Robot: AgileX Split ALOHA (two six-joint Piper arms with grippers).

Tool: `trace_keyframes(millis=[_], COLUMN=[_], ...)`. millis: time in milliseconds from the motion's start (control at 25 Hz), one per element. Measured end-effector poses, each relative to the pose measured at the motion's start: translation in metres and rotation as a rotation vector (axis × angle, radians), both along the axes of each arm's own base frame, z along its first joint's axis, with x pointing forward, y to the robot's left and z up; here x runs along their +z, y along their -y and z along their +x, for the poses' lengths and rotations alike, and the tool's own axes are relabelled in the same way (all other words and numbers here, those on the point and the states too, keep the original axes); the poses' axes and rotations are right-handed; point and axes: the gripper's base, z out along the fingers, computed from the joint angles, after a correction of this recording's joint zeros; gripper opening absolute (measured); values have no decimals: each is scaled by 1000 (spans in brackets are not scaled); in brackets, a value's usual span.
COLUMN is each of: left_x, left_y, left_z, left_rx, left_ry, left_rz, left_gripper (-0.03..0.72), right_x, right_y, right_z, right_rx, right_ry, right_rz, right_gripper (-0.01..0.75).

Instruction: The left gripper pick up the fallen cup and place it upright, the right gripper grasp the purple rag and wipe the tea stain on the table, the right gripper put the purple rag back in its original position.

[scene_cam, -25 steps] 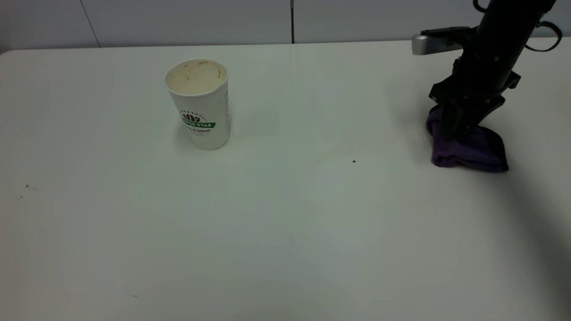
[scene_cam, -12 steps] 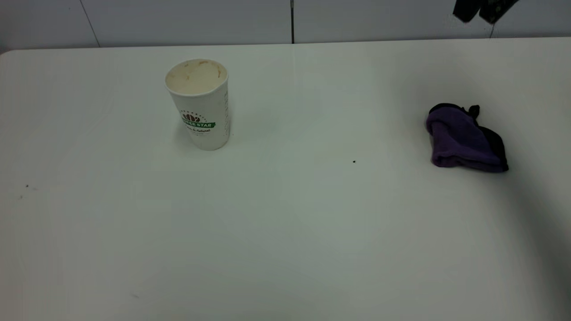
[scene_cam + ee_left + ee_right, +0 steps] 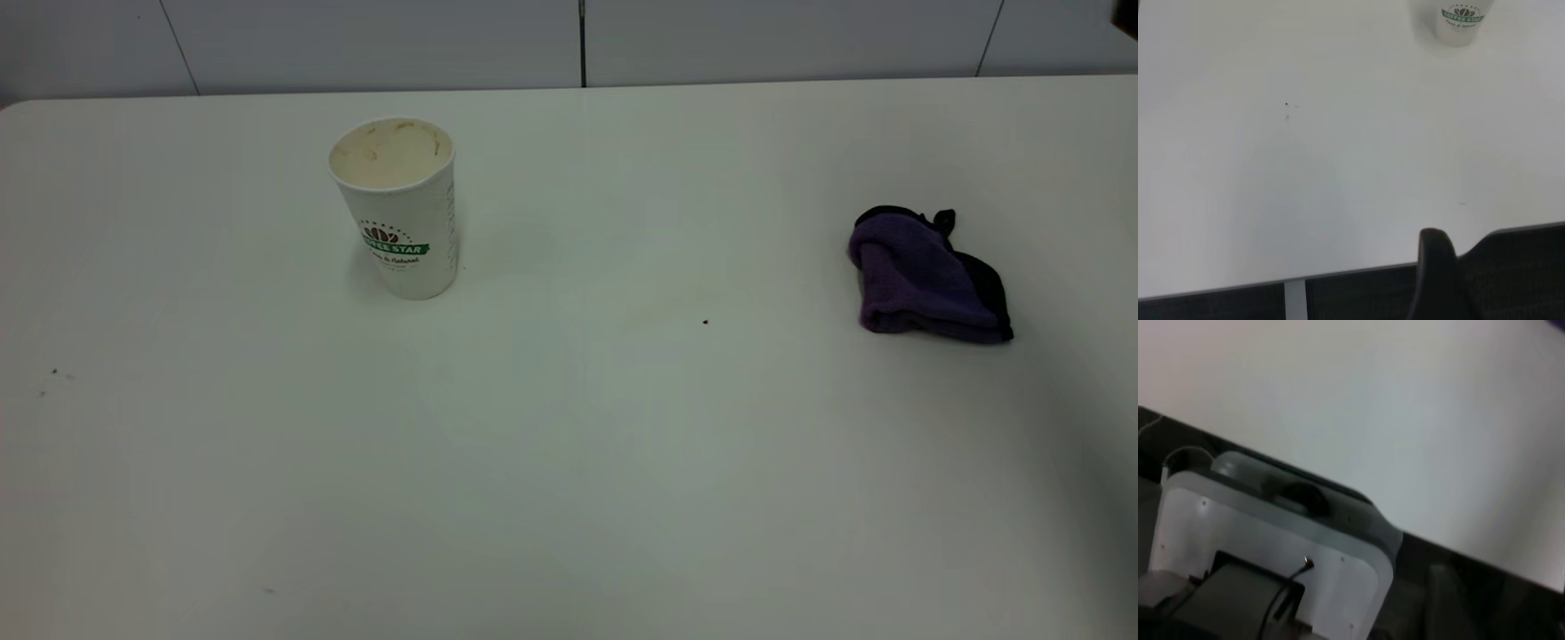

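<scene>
Cup: the tall white dimpled paper cup with its green band and brown bean logo stands upright on the left half of the table, its tan-stained inside facing up. My left wrist view shows it far off across the bare surface.
Rag: the small folded purple microfibre cloth with black edging lies crumpled on the right side of the table, well apart from the cup, with nothing touching it.
Table: my large plain white smooth tabletop shows a tiny dark speck between cup and rag, nearer the rag.
Tea stain: I can make out no brown puddle on the surface.
My left gripper: one black finger shows beyond the table's edge; I cannot tell how wide my fingers stand.
My right gripper: only a dark bit of it shows at the top right corner of the exterior view.
</scene>
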Motion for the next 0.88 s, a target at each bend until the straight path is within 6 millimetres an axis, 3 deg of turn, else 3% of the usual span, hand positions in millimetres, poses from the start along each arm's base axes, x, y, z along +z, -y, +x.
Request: trace_keyframes(millis=[200, 440, 720, 880], left_x=[0, 0, 0, 0], left_y=[0, 0, 0, 0], left_z=[0, 0, 0, 0], left_rx=[1, 1, 1, 0], left_ry=[0, 0, 0, 0], left_rz=[-1, -1, -1, 0], left_gripper=[489, 489, 489, 489], right_x=[-13, -16, -18, -12], right_y=[10, 18, 34, 39], right_z=[-71, -139, -206, -232], right_rx=[-32, -79, -182, -206], right_ry=[-38, 53, 306, 485], right_rz=[-34, -43, -97, -87], right_gripper=[432, 430, 430, 430])
